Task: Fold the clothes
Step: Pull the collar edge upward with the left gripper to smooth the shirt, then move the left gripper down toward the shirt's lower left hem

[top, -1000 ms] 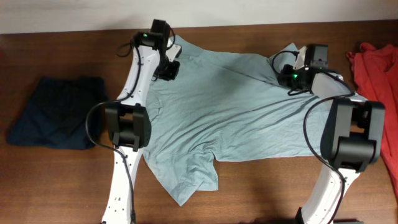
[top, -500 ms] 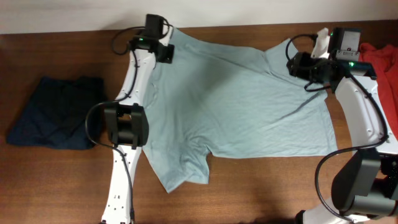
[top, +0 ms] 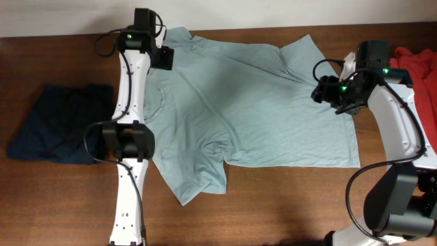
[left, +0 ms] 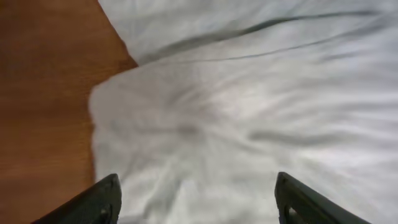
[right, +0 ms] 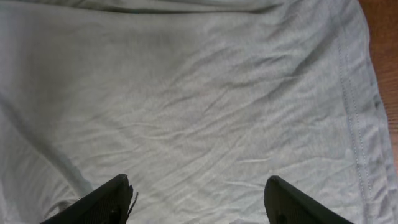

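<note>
Broadly, the pale grey-blue T-shirt (top: pixel 259 109) lies spread flat on the wooden tabletop (top: pixel 287 212), its long axis running left to right across the middle. A stitched hem edge forms its right side, clear in the right wrist view, and one short sleeve (top: pixel 198 184) sticks out toward the near edge at the lower left. A smaller flap of fabric juts out at the far right corner. A curved seam beside the left arm may be the neckline, though I cannot tell for sure.

The left arm reaches straight out along the shirt's left side, and its left tool (top: pixel 162 58) sits over the far left corner. In the left wrist view the left tool (left: pixel 198 179) has its jaws spread wide, nothing between them, with the shirt's edge and bare wood below. The right arm bends inward from the right, so the right tool (top: pixel 328 92) hangs over the shirt's upper right part. Seen from the wrist, the right tool (right: pixel 198 180) is likewise released, jaws apart above wrinkled cloth.

A dark navy garment (top: pixel 61 123) lies bunched well left of the shirt. A red-orange garment (top: pixel 416 75) lies at the tabletop's right edge, beyond the right arm.
</note>
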